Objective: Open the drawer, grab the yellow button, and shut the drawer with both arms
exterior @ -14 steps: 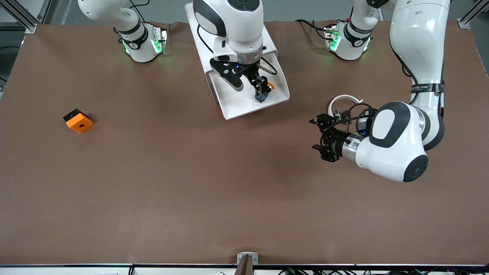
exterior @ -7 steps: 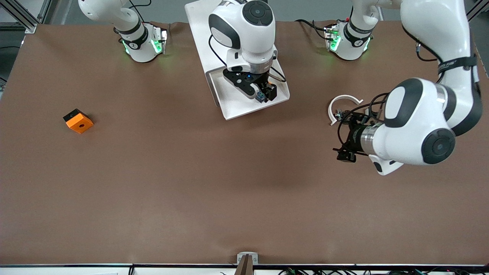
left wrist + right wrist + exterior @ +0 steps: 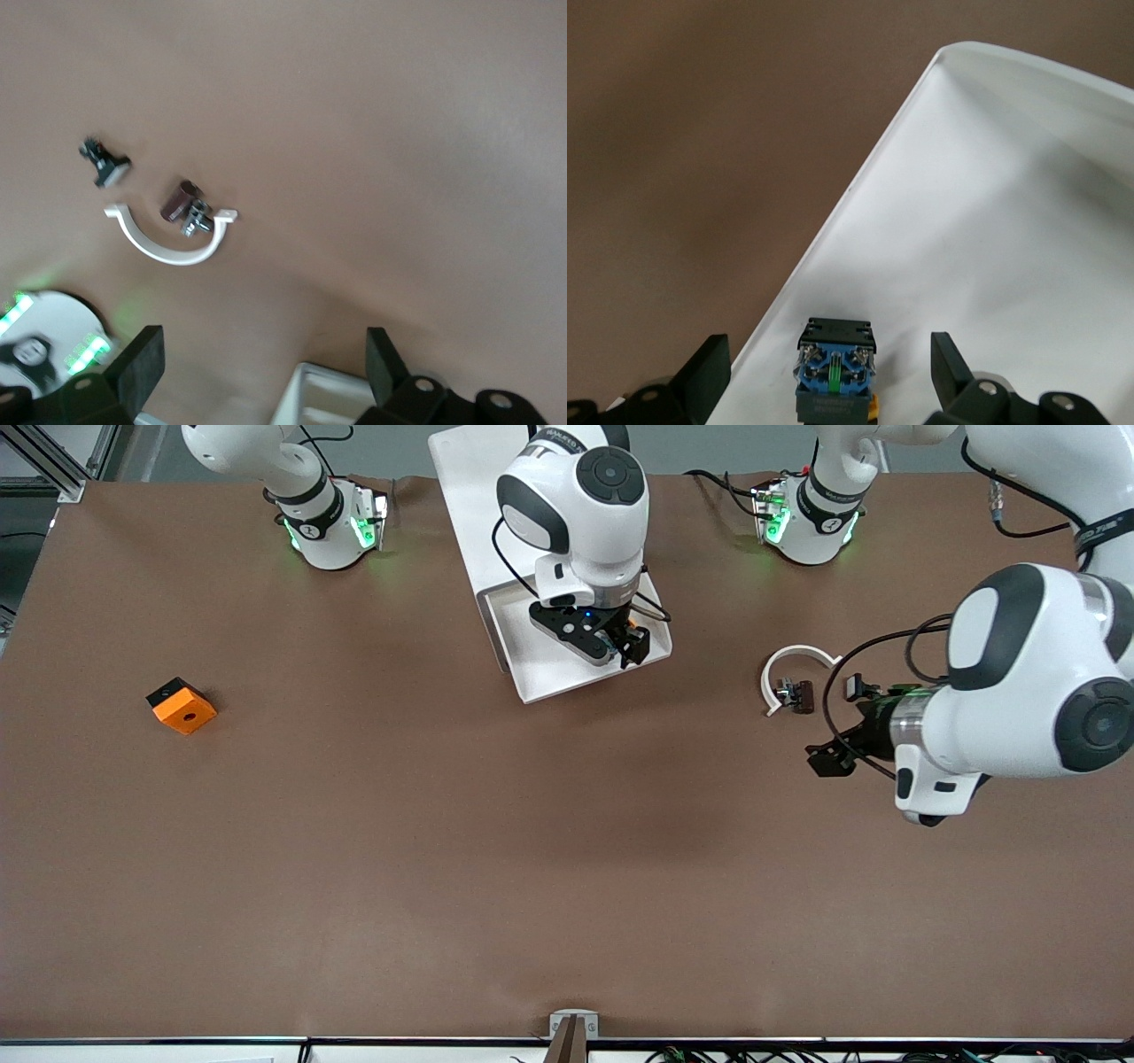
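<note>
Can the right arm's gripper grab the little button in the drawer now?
Probably yes. The right gripper hangs open right over the open drawer, and the button lies between its fingers with nothing covering it. It has not closed on it yet.

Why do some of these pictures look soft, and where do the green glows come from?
Front view: even light, a green glow on each arm's base. Left wrist view: motion-smeared, with the white arc soft. Right wrist view: the button sharp, the drawer bright white.
</note>
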Robot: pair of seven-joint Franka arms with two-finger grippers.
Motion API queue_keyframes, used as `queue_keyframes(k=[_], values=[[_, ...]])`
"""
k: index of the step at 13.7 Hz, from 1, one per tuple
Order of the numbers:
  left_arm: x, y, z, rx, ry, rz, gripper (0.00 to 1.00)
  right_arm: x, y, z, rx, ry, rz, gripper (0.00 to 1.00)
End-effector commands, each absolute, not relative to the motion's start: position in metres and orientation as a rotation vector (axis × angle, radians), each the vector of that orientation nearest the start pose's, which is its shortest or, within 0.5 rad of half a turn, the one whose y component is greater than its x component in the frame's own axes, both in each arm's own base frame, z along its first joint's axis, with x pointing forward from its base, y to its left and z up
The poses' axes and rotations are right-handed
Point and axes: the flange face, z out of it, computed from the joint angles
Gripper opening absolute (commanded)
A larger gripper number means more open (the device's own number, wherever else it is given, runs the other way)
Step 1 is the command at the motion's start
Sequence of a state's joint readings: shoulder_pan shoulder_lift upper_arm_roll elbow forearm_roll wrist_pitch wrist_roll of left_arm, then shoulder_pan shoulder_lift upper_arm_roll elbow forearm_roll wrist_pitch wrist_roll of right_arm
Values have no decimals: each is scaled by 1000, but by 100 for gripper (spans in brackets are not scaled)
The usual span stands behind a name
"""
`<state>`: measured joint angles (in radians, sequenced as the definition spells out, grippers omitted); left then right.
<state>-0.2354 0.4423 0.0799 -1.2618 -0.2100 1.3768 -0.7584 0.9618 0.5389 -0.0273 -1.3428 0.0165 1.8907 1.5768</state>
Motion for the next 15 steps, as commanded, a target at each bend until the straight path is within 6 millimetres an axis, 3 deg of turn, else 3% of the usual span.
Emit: queue_keyframes(k=[1,5,9,15], values=[[614,-120,502,-3033,-725,582,100,420,584,413,-2995,944,-26,100],[594,-107,506,-3072,-489,519,100,421,586,412,-2984,940,-31,100],[563,-98,492,-3155,-434,348,100,420,588,406,-2988,942,-30,100],[550,-121,459,-3192,-368,237,100,417,590,406,-2987,946,-23,100]])
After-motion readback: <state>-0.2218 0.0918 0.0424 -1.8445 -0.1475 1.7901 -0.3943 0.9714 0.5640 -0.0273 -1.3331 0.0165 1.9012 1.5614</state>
